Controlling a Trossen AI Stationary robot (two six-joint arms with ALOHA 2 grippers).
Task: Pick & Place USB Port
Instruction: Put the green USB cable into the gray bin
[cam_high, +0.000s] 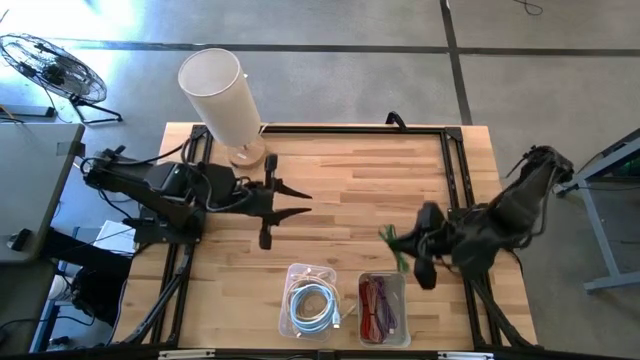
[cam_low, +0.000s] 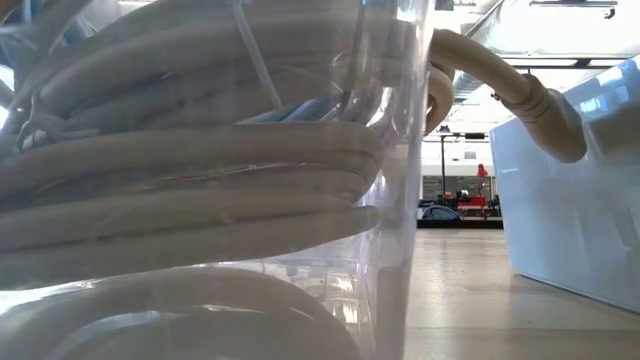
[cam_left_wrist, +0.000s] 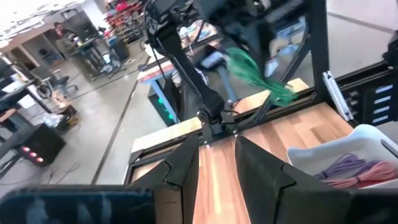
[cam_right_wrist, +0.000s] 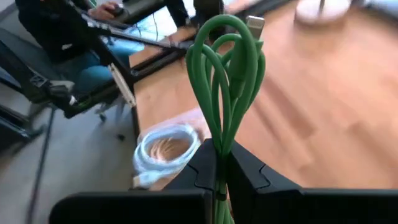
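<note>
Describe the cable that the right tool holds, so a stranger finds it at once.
On the wooden table, look right, above the two clear bins. The right tool grips a looped green cable off the surface. The white cable and the red-purple cables lie in bins.

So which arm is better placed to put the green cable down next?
The right. Its gripper is already shut on the green cable, held above the table near the two clear bins. The left gripper hangs open and empty over the far side, by the lamp.
</note>
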